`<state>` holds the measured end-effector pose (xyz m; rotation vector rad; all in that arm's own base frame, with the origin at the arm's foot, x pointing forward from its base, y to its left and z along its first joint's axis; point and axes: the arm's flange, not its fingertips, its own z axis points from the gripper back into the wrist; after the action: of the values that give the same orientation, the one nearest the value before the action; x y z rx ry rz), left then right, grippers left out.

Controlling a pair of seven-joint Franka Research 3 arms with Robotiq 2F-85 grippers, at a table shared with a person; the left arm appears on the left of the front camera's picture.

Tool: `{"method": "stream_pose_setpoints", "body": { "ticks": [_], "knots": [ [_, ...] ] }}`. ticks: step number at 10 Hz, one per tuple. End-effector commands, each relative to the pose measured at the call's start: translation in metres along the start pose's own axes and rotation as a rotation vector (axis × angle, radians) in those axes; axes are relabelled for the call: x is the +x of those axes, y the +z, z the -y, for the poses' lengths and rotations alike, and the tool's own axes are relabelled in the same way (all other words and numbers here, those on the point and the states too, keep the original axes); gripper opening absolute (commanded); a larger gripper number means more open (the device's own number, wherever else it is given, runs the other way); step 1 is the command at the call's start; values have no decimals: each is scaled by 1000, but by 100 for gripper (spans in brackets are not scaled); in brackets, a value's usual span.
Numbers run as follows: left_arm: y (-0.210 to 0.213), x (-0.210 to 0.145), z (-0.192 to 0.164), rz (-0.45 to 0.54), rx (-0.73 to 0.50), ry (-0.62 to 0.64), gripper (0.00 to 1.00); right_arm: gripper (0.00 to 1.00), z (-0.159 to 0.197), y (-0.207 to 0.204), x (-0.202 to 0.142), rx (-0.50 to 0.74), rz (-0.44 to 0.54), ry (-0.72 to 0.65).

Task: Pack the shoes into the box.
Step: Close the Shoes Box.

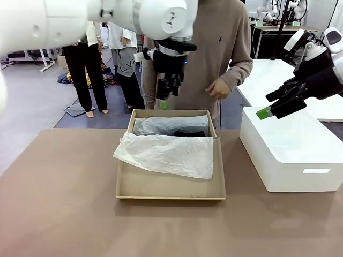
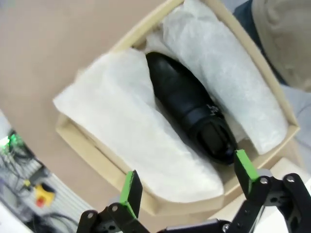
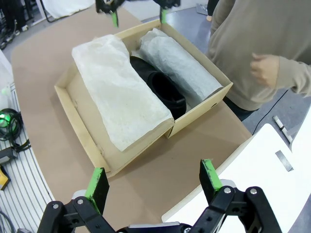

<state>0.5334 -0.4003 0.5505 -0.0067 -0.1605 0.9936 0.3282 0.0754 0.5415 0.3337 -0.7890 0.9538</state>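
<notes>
Closest to me on the brown table (image 1: 64, 203) sits the tan cardboard box (image 1: 171, 188), open on top. Soft white tissue paper (image 1: 166, 154) lies across its near half, I think to keep the shoes from getting scratched. Just past that paper, one shiny black leather shoe (image 2: 187, 109) lies down inside the box, snug between the paper on both sides so it will not slide. A second bundle of paper (image 1: 170, 126) lies along the far wall. I cannot tell if the other shoe is wrapped inside it.

Off to the right, a big white block (image 1: 289, 160) stands near the box. My right gripper (image 3: 153, 178) hangs above it, out of the way, with its jaws spread wide and nothing in them. My left gripper (image 2: 188, 177) hangs over the far end of the box, pointing down, jaws wide and empty too. I guess the paper needs folding over next.

Farthest off, a person in a beige sweater stands at the table's far edge, one hand (image 1: 218, 88) held up and touching nothing.
</notes>
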Motion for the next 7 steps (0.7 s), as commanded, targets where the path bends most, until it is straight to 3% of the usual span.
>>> {"method": "stream_pose_setpoints", "body": {
  "ticks": [1, 4, 7],
  "knots": [
    [-2, 34, -48, -20, -45, -258, 100, 100, 1, 0, 0, 9, 13, -1],
    [2, 77, -76, -82, -108, -676, 100, 100, 1, 0, 0, 9, 13, -1],
    [-1, 101, -82, -101, -164, -922, 100, 100, 1, 0, 0, 9, 13, -1]
  ]
}}
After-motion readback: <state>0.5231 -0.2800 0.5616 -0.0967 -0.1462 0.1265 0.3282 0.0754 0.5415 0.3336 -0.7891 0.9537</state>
